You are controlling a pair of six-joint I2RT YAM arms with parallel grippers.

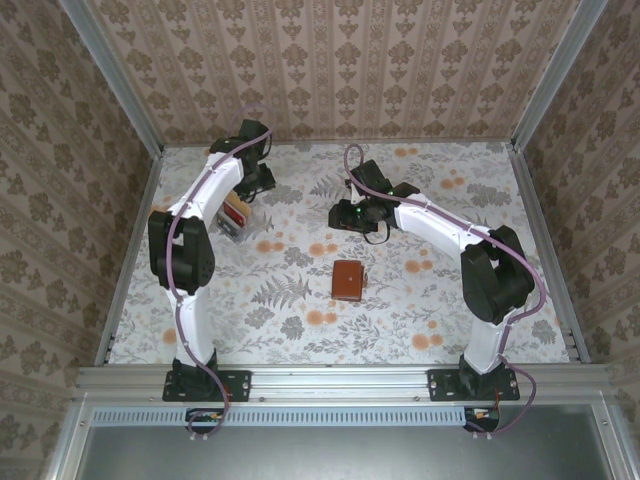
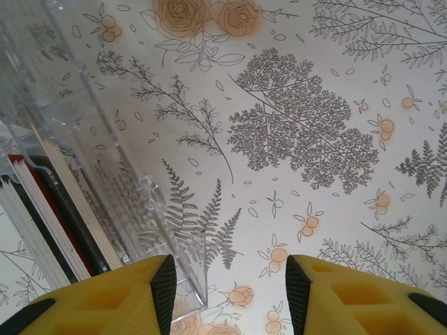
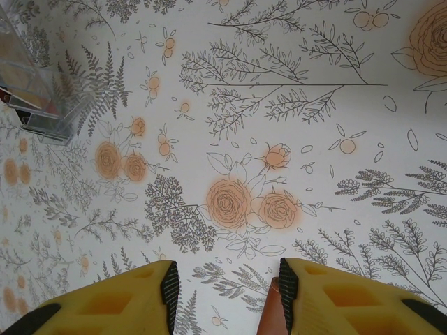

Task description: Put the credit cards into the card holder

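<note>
From above, the holder lies flat and folded shut on the floral table, about midway between the two arms. It is a small brown, nearly square piece with a tiny pale dot on its top face. The cards stand on edge in a clear box at the far left of the table, well apart from the holder, and show red-orange and dark faces. The left gripper hangs just over that box. The right gripper hangs over bare cloth beyond the holder. From this height I cannot tell how either pair of jaws stands.

In the left wrist view, the left gripper's yellow fingers are spread with only cloth and the clear box's near corner between them, so it is released. The box sits just beside the left finger, its near corner by the fingertip. The cards inside lean in a row, pale edges up, with one red card and dark ones among them.

In the right wrist view, the right gripper is likewise spread and holds nothing. A thin brown sliver of the holder shows against the inner side of its right finger. The box and a few card edges sit at the top left corner.
</note>
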